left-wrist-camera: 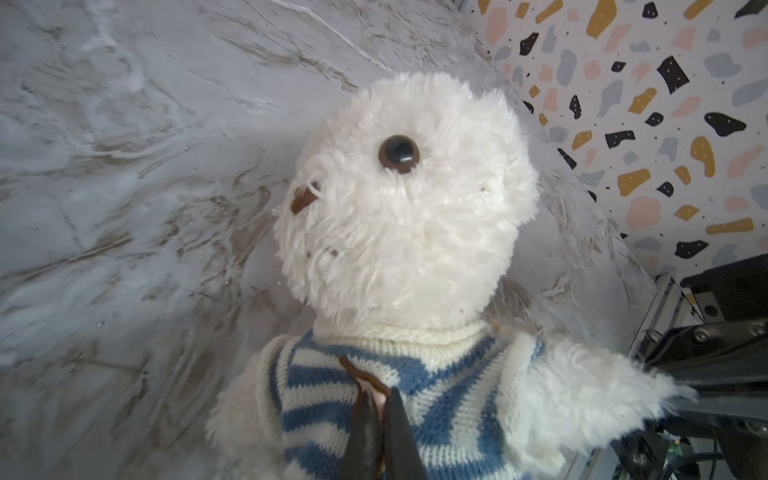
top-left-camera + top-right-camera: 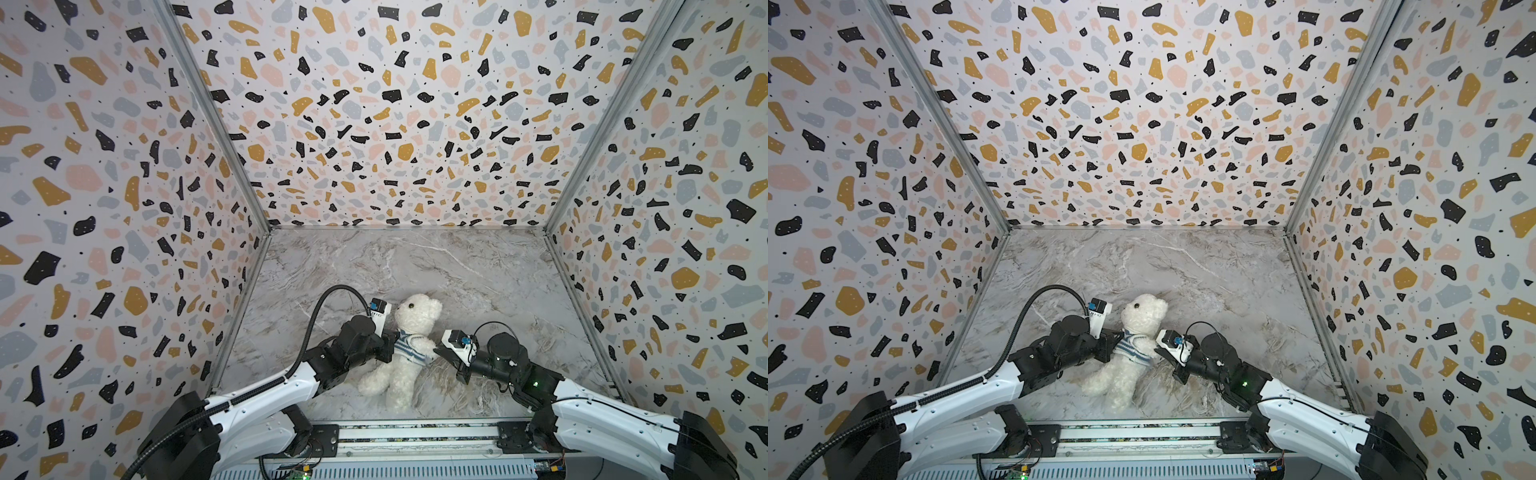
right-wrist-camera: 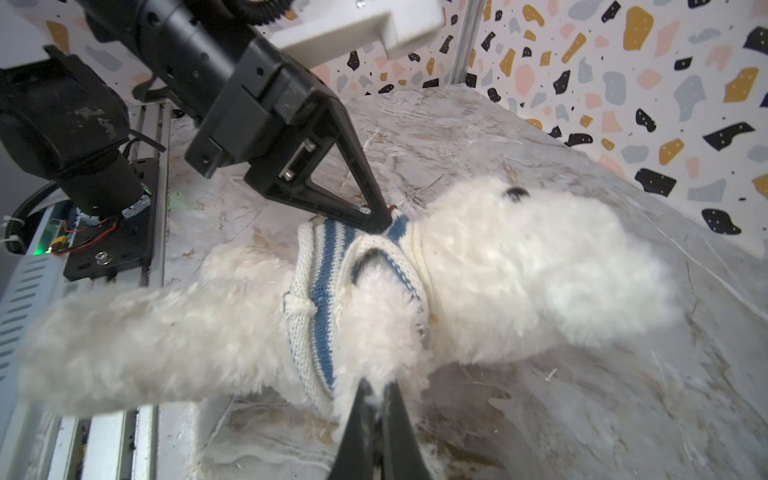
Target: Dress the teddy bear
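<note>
The teddy bear lies on its back on the marble table, head toward the back wall, in both top views. A blue-and-white striped shirt covers its chest, with both arms through the sleeves. My left gripper comes in from the bear's right side and is shut on the brown-edged badge on the shirt front. My right gripper is shut on the fluffy end of the bear's arm, just outside the sleeve.
Terrazzo-patterned walls close in the table on the left, back and right. A metal rail with the arm bases runs along the front edge, close to the bear's legs. Bare marble stretches behind the bear.
</note>
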### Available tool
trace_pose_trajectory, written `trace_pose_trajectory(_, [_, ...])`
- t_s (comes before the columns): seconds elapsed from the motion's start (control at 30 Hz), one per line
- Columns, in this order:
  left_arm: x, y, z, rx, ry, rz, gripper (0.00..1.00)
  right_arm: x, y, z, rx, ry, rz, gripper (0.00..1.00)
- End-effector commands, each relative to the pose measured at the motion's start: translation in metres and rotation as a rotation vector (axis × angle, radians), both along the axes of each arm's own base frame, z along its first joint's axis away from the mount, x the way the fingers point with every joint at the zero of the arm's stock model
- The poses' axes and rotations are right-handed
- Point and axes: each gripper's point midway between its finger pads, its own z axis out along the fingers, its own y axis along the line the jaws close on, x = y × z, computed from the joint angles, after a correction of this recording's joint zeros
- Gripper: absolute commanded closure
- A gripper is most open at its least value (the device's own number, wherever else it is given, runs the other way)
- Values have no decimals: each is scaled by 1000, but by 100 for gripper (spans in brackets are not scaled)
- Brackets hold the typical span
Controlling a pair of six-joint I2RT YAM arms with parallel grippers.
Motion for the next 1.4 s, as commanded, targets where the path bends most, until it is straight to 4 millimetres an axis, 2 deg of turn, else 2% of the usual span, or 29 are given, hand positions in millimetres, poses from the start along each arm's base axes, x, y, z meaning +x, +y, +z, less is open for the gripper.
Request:
trace_pose_trajectory(0.0, [22,37,-20,66,3,215,100,14,-10,-6,30,76,-129,100])
trace_pose_trajectory(0.1, [22,39,-25,76,5,224,100,18,-11,-5,77,101,-155,100])
trace_pose_trajectory(0.17, [20,34,-25,65,3,191,100,19,-10,-2,102,107,-143,100])
trace_pose_trajectory(0.3, [8,4,-17,-23,11,38,100,20,-1,4,101,105,-114,100])
trace_pose_trajectory(0.33, [5,-6,-11,-54,-2,0,97,21,1,4,99,105,-114,100])
trace_pose_trajectory(0.43, [-7,-22,-9,-45,-5,-74,81,30,1,6,107,115,-140,100])
trace_pose_trajectory(0.5, [-11,-25,-9,-36,-5,-91,64,36,0,3,112,138,-150,100])
trace_pose_trajectory(0.57, [-12,-23,-9,-35,-13,-87,50,38,0,-2,103,157,-159,100])
trace_pose_trajectory(0.63, [-14,-16,-15,-7,-2,-69,41,39,-2,-9,95,177,-171,100])
trace_pose_trajectory(0.77, [-7,-9,-14,15,-23,-27,40,40,-8,-19,83,204,-192,100])
trace_pose_trajectory(0.9, [-2,-13,-2,5,-49,-27,42,42,-16,-29,70,225,-221,100])
trace_pose_trajectory(1.1, [17,0,-12,59,-20,42,42,42,-21,-39,62,249,-235,100])
trace_pose_trajectory(1.2, [14,-11,-18,55,12,-19,41,41,-22,-41,66,255,-237,100])
trace_pose_trajectory(1.37, [-7,-30,-26,17,60,-141,43,42,-22,-42,63,265,-243,100])
